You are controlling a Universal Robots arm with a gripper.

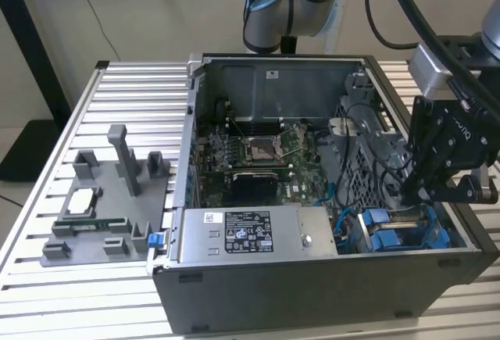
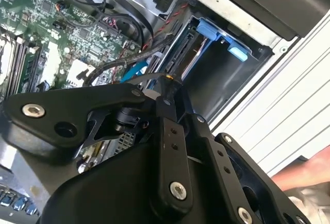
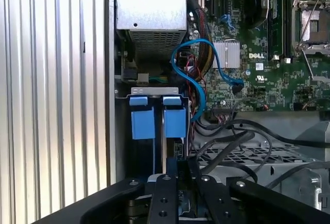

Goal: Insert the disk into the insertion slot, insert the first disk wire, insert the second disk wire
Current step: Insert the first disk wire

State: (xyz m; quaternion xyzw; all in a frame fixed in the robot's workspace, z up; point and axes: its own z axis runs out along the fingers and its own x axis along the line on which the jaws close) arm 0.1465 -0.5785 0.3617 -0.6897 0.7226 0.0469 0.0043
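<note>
Black gripper (image 2: 167, 92) sits low inside the open computer case (image 1: 312, 297). Its tips are pressed together and look to be pinching the dark end of a disk wire (image 2: 166, 81); the exact hold is hard to read. The tip is just beside the disk's connector end, and I cannot tell if they touch.

The disk (image 2: 193, 57) stands on edge in the insertion slot (image 2: 232, 87), blue frame outward, and judging by that it is seated. The bay space beside it is dark and bare. The wire steps look unfinished: no plug reads as seated on the disk.

Loose black and blue cables (image 3: 198, 87) crowd the gap between the slot and the motherboard (image 2: 62, 44), some of them right at the gripper's linkage.

Farther off, in the exterior view, are the grey power supply box (image 1: 250, 234) with its sticker, then the slatted metal surface (image 1: 141, 82). A grey fixture tray (image 1: 101, 223) sits on it, on the exterior view's left, well apart from the work.

Risks, as judgement:
- A plug that meets the port tilted or offset could jam or bend the pins. The pinch is narrow, so the plug could rotate in the tips.
- The wire could slip out of the pinch if the cable pulls back.
- Nearby cables could snag on the linkage and drag.
- A hard push could shift the disk in its slot.
</note>
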